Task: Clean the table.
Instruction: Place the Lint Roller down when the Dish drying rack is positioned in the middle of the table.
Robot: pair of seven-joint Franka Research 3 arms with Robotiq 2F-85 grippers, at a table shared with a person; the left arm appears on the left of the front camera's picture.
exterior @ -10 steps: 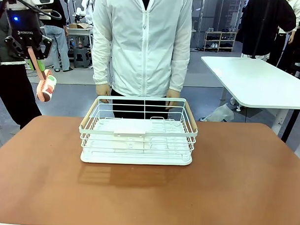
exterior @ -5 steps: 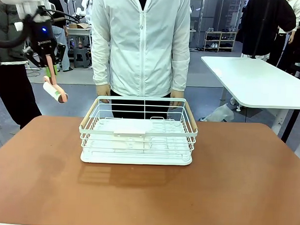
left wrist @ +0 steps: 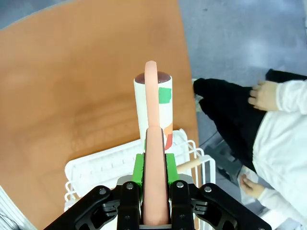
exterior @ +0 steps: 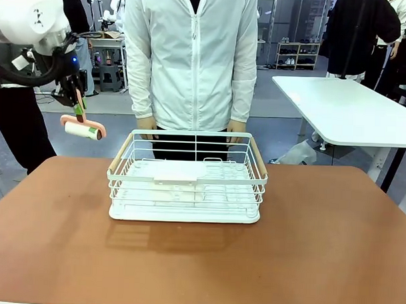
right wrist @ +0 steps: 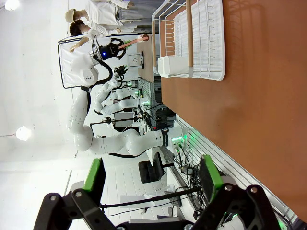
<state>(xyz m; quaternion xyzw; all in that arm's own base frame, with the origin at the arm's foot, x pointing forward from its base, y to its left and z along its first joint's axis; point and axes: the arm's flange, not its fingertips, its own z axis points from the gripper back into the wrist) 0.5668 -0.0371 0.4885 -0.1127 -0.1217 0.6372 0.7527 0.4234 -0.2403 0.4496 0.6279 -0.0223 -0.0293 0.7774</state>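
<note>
My left gripper (exterior: 78,109) hangs in the air above the table's far left corner, shut on the pink handle of a lint roller (exterior: 83,130). The roller's white drum lies level, just left of the basket. In the left wrist view the green pads (left wrist: 138,167) clamp the handle, and the lint roller (left wrist: 154,109) points over the table (left wrist: 72,86) beside the basket's corner. The reddish-brown table (exterior: 319,249) spreads across the front view. In its own wrist view my right gripper (right wrist: 152,178) stands open with nothing between its fingers, high by the table's near edge (right wrist: 249,105).
A white wire basket (exterior: 186,181) with wooden handles stands at the table's far middle. A person in a white jacket (exterior: 191,58) stands right behind it, hands (exterior: 142,126) at its far rim. A white-topped table (exterior: 351,107) stands at the back right.
My left arm has carried the lint roller to the right, toward the basket, and turned it from hanging down to lying level. The basket and the person have stayed put.
</note>
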